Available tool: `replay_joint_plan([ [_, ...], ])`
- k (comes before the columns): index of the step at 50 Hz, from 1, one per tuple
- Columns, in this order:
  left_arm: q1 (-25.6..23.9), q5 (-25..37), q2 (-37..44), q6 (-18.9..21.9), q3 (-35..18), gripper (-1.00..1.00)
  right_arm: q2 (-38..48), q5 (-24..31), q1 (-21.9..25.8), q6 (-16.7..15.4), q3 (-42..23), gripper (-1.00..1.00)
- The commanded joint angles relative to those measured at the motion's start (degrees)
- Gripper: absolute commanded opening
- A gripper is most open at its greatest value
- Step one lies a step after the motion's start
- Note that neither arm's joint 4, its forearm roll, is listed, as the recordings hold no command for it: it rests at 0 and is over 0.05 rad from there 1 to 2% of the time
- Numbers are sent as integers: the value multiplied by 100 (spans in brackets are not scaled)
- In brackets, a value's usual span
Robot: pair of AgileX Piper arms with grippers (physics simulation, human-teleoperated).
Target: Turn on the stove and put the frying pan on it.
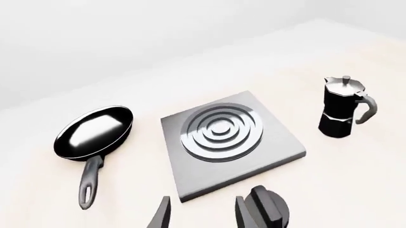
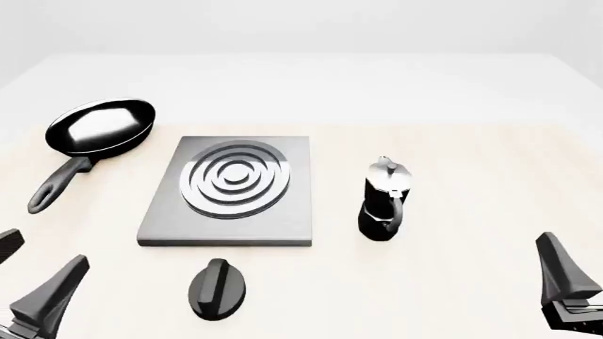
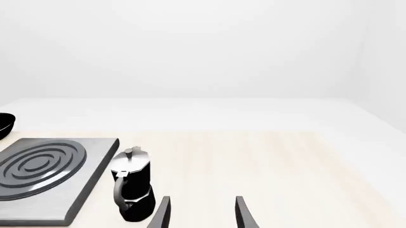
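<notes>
The flat grey square metal stove [image 2: 229,191] with silver burner rings sits mid-table, its round black ridged knob [image 2: 217,287] just near of it. The glossy round black frying pan [image 2: 100,127] with its long handle lies far left, apart from the stove. The left gripper [image 2: 36,277] hovers near-left, spread apart and empty; the right gripper [image 3: 201,211] likewise stands parted, holding nothing. Risks: the left fingers could slip off the low knob, or nudge it along the table rather than turning it. The black-and-silver moka pot [image 2: 385,200], right of the stove, could topple if the right arm swings in.
</notes>
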Motion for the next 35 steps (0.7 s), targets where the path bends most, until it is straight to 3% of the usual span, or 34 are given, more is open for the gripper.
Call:
replay_joint_plan([
  [1, -562, 578, 396, -125, -303, 100, 0, 0, 0, 1, 0, 100],
  [6, -611, 650, 519, -74, -334, 100, 0, 0, 0, -1, 0, 100],
  [10, -842, 574, 933, -344, -304, 100, -1, 0, 0, -1, 0, 100],
  [25, -1075, 346, 1424, -353, -104, 100, 0, 0, 1, -1, 0, 100],
  [35, -1299, -248, 1994, -628, 275, 100, -1, 0, -1, 0, 0, 100],
])
